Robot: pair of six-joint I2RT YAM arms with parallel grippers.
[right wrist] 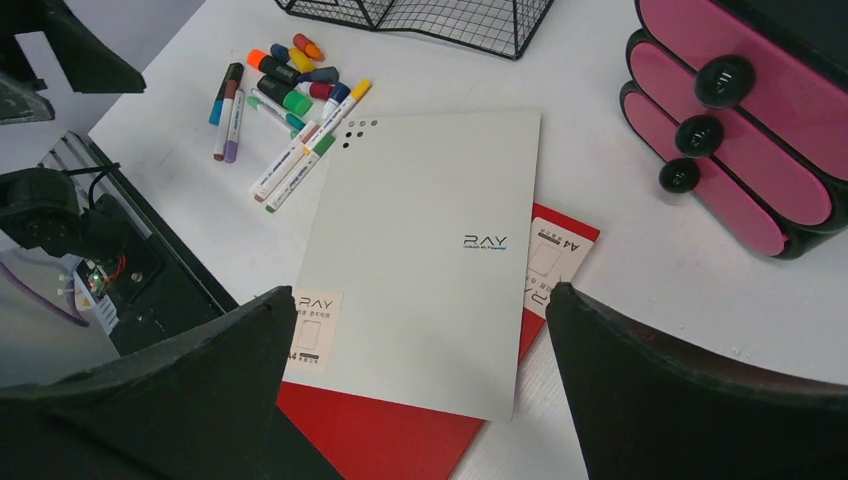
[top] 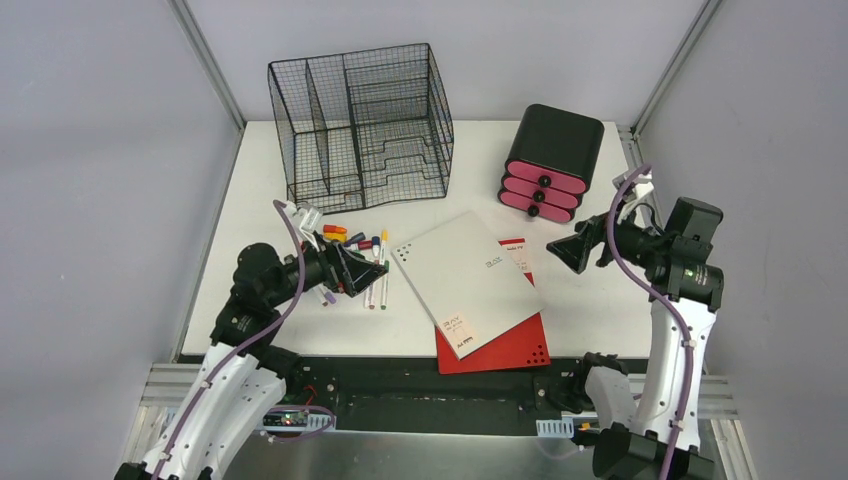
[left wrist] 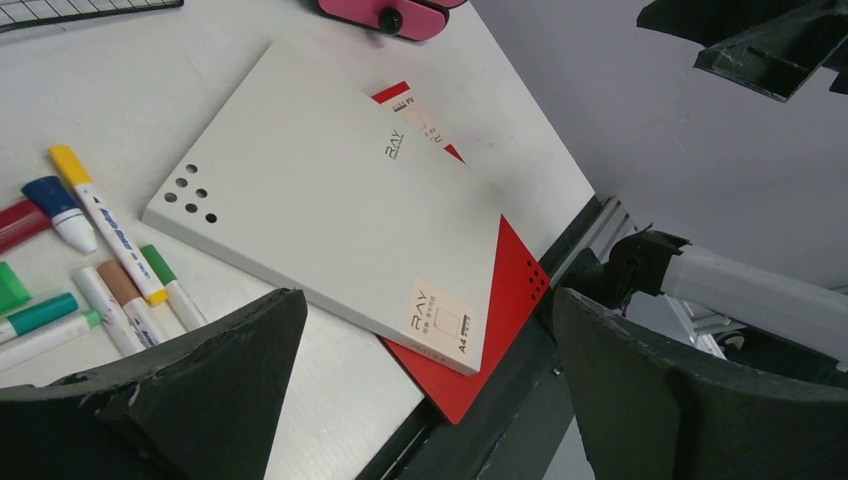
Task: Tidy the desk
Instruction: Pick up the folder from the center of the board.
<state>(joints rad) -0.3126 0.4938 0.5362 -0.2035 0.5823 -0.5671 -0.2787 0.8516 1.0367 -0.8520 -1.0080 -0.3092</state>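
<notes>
The left gripper stands with its black jaws spread wide and holds nothing; it hangs above a loose scatter of coloured marker pens on the left of the desk. The right gripper is likewise wide apart and empty, poised over the right side, just near of the black rounded box with three pink drawers. Between the two grippers lies a flat white A4 folder with a small group of punched dots at one corner, set at a slant on top of a red folder whose near corner overhangs the near edge. The pens lie just left of the white folder. Far left stands a black wire-mesh organizer. The desk, a large white tabletop with aluminium-framed edges, lies beneath everything, the arm bases at its near edge.
</notes>
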